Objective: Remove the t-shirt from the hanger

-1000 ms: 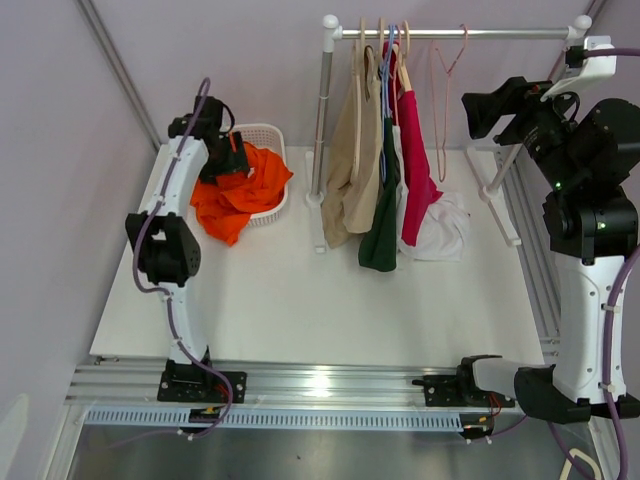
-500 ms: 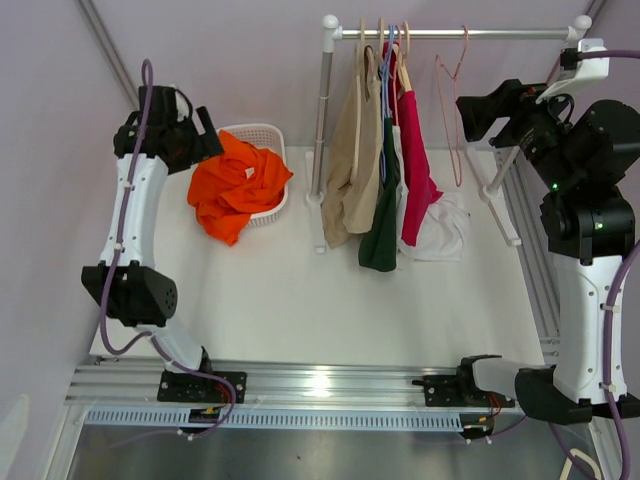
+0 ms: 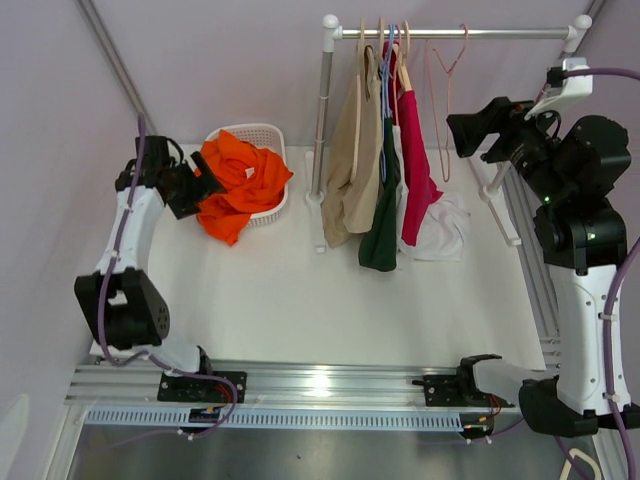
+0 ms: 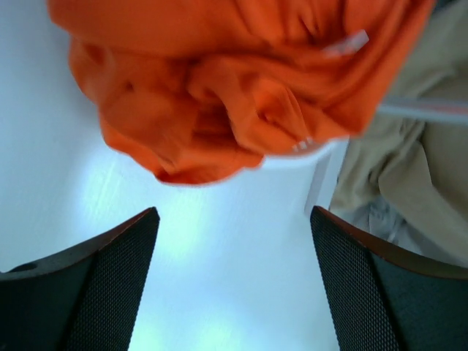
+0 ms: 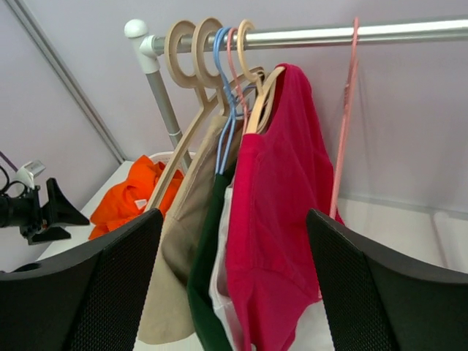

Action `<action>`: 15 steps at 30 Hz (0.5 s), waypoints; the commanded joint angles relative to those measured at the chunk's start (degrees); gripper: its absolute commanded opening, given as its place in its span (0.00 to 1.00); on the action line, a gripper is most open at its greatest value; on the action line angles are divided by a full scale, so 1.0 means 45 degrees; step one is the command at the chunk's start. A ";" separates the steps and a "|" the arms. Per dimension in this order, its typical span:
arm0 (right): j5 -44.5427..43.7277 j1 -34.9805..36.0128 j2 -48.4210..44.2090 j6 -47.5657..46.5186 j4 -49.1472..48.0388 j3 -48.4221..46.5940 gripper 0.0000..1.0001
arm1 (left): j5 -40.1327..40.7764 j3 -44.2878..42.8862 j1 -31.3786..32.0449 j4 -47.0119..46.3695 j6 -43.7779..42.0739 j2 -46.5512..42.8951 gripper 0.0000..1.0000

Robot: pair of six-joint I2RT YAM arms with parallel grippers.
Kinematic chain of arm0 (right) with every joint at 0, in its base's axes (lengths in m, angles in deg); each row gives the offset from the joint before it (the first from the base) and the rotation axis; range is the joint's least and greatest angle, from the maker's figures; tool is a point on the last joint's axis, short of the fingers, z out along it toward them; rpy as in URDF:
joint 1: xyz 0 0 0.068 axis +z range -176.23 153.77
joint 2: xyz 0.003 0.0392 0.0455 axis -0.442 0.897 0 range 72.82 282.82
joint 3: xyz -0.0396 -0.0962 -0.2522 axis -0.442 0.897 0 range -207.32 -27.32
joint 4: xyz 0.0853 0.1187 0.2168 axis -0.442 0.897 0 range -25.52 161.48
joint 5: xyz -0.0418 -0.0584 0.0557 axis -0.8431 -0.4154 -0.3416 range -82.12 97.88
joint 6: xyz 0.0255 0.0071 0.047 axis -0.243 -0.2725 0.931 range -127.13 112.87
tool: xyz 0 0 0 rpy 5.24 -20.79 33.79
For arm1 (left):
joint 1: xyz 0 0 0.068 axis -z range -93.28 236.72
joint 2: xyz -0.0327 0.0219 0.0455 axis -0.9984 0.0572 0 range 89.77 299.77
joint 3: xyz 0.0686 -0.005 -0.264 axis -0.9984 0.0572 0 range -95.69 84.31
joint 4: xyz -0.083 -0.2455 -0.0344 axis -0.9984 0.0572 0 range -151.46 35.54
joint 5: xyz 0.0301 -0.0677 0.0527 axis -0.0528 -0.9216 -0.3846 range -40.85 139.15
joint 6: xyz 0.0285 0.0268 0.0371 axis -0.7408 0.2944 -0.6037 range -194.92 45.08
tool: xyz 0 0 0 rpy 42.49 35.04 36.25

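Observation:
Several t-shirts hang on hangers from the rail: a beige one, a dark green one, a white one and a red one, which also shows in the right wrist view. An empty pink hanger hangs to their right. An orange t-shirt lies in and over the white basket. My left gripper is open and empty, just left of the orange shirt. My right gripper is open and empty, right of the hanging shirts.
The rack's upright post stands between the basket and the shirts; its right foot runs along the table's right side. White table surface lies in front of the rack.
My left arm has drawn back from the basket and risen, leaving the orange t-shirt there. My right gripper has moved a little left and down.

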 commanded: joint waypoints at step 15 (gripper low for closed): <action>-0.2273 0.1822 -0.4139 0.1703 0.0822 0.6565 1.00 | 0.0675 0.4427 0.2555 -0.1436 -0.0912 -1.2787 1.00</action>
